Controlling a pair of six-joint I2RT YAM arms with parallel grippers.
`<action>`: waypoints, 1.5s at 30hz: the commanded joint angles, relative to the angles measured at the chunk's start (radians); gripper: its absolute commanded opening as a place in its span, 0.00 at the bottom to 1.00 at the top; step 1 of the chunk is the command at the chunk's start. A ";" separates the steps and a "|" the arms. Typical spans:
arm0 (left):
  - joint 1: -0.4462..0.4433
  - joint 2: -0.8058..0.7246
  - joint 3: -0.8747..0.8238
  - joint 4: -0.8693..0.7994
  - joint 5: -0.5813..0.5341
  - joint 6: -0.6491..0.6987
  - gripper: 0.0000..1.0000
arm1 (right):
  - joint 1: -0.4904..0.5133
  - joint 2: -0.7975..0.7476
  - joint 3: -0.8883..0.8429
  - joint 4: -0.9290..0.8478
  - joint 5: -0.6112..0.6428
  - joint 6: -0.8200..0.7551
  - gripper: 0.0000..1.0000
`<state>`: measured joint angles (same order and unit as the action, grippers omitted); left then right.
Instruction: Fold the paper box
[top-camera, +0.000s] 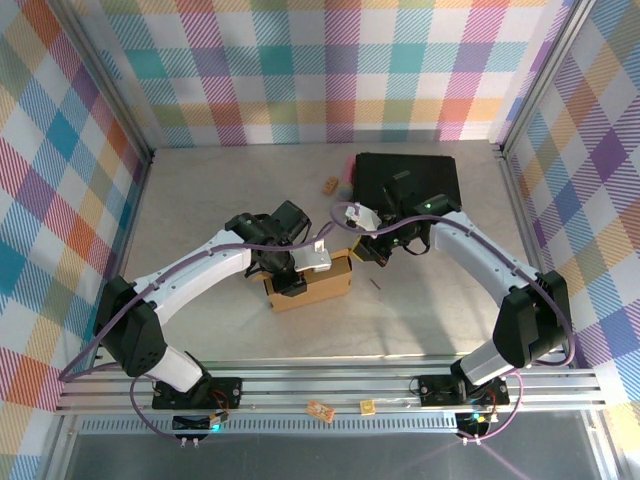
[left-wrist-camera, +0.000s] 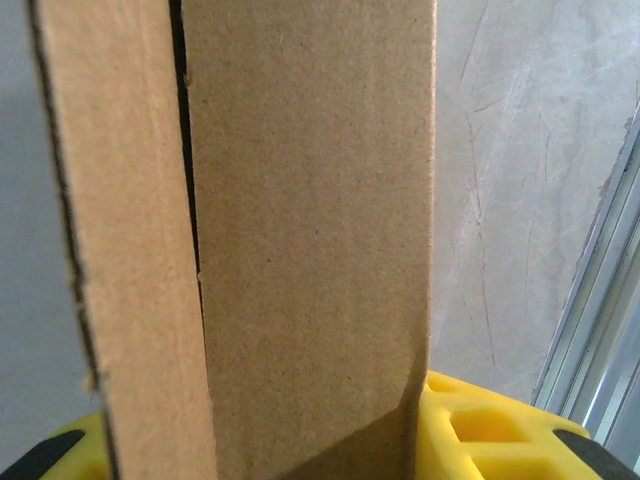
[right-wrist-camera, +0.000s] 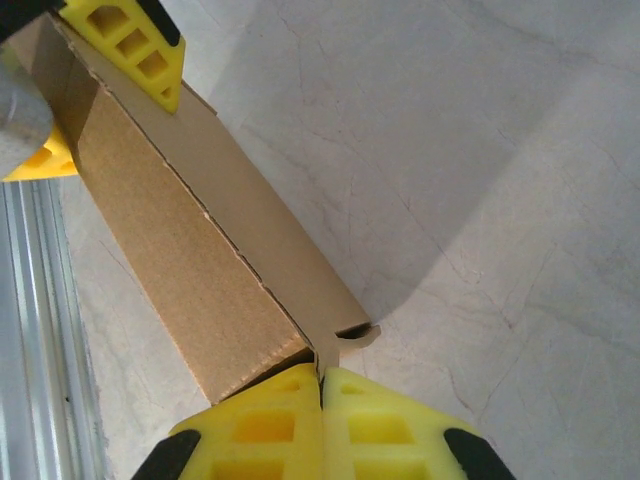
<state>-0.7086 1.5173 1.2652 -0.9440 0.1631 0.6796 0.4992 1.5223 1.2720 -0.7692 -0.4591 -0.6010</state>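
On the pale tabletop (top-camera: 200, 200) the paper box (top-camera: 318, 283) is lying centre, left hand (left-wrist-camera: 270, 445) clamping one end, right hand (right-wrist-camera: 320, 400) pressing closed-fingered at the opposite corner, probably needing firm, square pressure.

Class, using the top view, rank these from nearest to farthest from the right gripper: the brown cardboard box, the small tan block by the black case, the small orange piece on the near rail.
1. Brown cardboard box: touched by the right gripper, mid-table.
2. Small tan block: far side, left of the black rectangular case.
3. Small orange piece: on the near metal rail.
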 joint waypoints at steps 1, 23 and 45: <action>0.013 0.020 0.017 0.008 0.006 -0.011 0.38 | 0.026 0.018 0.065 -0.044 -0.045 0.069 0.00; 0.025 0.058 0.057 0.021 -0.054 -0.125 0.42 | 0.108 0.107 0.222 -0.170 0.073 0.560 0.00; 0.026 0.077 0.091 0.006 -0.050 -0.167 0.45 | 0.131 0.165 0.322 -0.266 0.138 0.747 0.00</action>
<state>-0.6914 1.5780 1.3247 -0.9699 0.1219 0.5488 0.6064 1.6794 1.5612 -0.9707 -0.2726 0.0757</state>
